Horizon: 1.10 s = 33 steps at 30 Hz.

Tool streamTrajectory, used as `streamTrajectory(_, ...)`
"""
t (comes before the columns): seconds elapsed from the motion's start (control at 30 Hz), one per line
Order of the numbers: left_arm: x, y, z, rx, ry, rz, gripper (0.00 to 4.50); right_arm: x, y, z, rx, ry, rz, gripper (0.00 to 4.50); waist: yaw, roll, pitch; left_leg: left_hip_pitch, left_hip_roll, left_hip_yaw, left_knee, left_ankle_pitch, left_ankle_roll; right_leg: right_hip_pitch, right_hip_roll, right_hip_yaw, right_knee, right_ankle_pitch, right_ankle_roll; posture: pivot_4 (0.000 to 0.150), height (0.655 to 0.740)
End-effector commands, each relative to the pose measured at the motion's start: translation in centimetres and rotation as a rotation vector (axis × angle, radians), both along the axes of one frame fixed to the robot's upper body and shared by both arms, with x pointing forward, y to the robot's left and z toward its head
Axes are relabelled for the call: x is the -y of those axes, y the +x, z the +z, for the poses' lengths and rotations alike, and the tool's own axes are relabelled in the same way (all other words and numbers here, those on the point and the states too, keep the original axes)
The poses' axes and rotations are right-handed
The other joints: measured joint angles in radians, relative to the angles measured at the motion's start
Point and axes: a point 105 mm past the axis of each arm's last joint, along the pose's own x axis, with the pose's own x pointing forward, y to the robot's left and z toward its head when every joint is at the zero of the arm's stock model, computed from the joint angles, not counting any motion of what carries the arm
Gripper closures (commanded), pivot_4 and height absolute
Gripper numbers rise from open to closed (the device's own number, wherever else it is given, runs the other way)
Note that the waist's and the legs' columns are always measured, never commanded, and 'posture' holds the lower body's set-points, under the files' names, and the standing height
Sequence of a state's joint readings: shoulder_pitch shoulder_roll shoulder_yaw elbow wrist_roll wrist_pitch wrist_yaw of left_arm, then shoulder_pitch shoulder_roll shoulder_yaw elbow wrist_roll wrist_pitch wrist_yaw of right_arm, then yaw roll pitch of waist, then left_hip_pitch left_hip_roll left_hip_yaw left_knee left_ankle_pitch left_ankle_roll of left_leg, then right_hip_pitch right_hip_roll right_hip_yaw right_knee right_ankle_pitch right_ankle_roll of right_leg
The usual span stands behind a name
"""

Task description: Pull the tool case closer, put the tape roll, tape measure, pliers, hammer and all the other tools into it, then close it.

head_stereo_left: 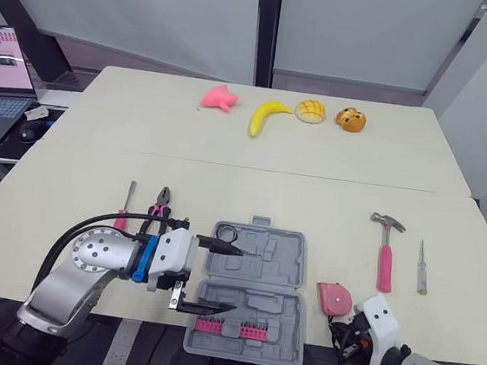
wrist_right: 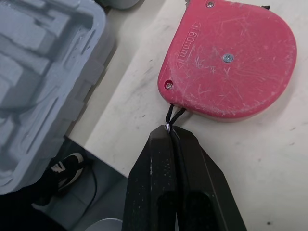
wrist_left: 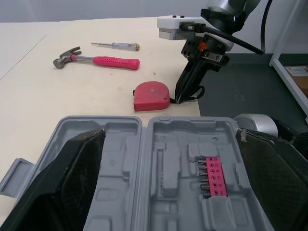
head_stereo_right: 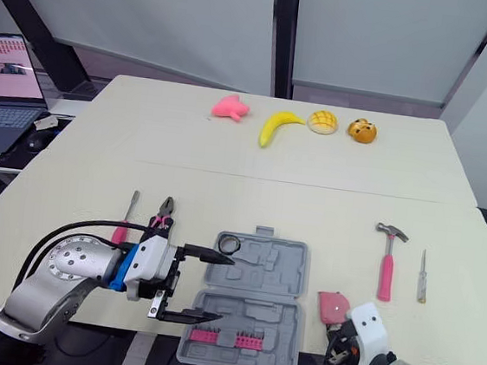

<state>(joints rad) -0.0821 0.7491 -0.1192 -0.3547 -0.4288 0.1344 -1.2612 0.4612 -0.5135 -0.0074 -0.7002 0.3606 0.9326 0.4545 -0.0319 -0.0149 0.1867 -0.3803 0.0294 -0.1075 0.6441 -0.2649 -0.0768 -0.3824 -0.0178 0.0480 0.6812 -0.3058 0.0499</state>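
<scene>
While the open tool case [head_stereo_left: 281, 254] lies in front of you with your left gripper [head_stereo_left: 235, 279] spread wide across its 9 o'clock side, the pink tape measure [wrist_right: 226, 57] rests just beside it at 3 o'clock. Your right gripper [wrist_right: 169, 132] is pinched together on its black cord [wrist_right: 174, 114]. Lift slowly so the body doesn't swing, then carry it over the case.

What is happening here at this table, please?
The robot is packing an open tool case. Its left tool is open over the case's left edge. Its right tool is shut on the black cord of the tape measure, which lies right of the case. The hammer and pliers lie on the table.
</scene>
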Motion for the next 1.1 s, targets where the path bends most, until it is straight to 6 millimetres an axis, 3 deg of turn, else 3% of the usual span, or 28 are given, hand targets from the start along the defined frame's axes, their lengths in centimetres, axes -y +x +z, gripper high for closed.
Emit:
streamTrajectory(0.03,0.2,-0.4,0.1,0.022,-0.003,-0.022,0.00,-0.6,-1.0,0.2,-0.033,0.023,0.028,4.49,0.000,0.000,0.000,0.000,0.000,0.000,0.000,0.000,0.000,0.000,0.000,0.000,0.000,0.000,0.000,0.150,0.7400)
streamTrajectory(0.43,0.4,-0.3,0.0,0.033,-0.007,-0.019,0.00,-0.6,-1.0,0.3,-0.053,0.040,-0.007,4.49,0.000,0.000,0.000,0.000,0.000,0.000,0.000,0.000,0.000,0.000,0.000,0.000,0.000,0.000,0.000,0.150,0.7400)
streamTrajectory(0.6,0.4,-0.3,-0.1,0.042,-0.009,-0.012,0.00,0.0,-1.3,1.6,-0.059,0.057,0.041,3.41,0.000,0.000,0.000,0.000,0.000,0.000,0.000,0.000,0.000,0.000,0.000,0.000,0.000,0.000,0.000,0.150,0.7400)
streamTrajectory(0.73,0.2,-0.3,-0.1,0.044,-0.005,-0.011,0.00,1.1,-2.3,3.2,-0.042,-0.022,0.272,2.61,0.000,0.000,0.000,0.000,-0.001,0.001,0.001,0.000,0.000,0.000,-0.001,0.001,0.000,0.000,0.001,0.150,0.7400)
streamTrajectory(0.8,0.2,-0.2,0.0,0.045,-0.004,-0.010,0.00,1.1,-2.1,4.3,0.046,-0.049,0.436,2.19,0.000,-0.001,0.000,0.000,0.000,0.000,0.001,0.000,0.000,0.001,0.000,-0.001,-0.001,0.000,0.001,0.150,0.7400)
streamTrajectory(0.93,-0.2,-0.3,0.2,0.050,-0.005,-0.009,0.00,2.0,1.2,6.0,0.228,-0.134,0.660,1.27,-0.006,-0.002,0.001,0.002,0.000,0.001,0.001,0.000,0.000,0.003,0.000,0.000,-0.001,0.000,0.002,0.150,0.7400)
streamTrajectory(1.07,-0.2,-0.5,0.5,0.056,-0.016,-0.014,0.00,2.8,3.7,5.8,0.319,-0.213,0.830,0.01,-0.001,-0.003,0.001,0.006,0.000,0.002,0.002,0.000,0.000,0.007,0.000,0.001,-0.002,0.001,0.003,0.150,0.7400)
streamTrajectory(1.1,-0.1,-0.6,0.5,0.057,-0.018,-0.017,0.00,3.0,4.3,5.6,0.328,-0.230,0.867,0.01,0.000,-0.002,0.002,0.006,0.000,0.001,0.002,0.000,0.000,0.007,0.000,0.001,-0.002,0.001,0.002,0.150,0.7400)
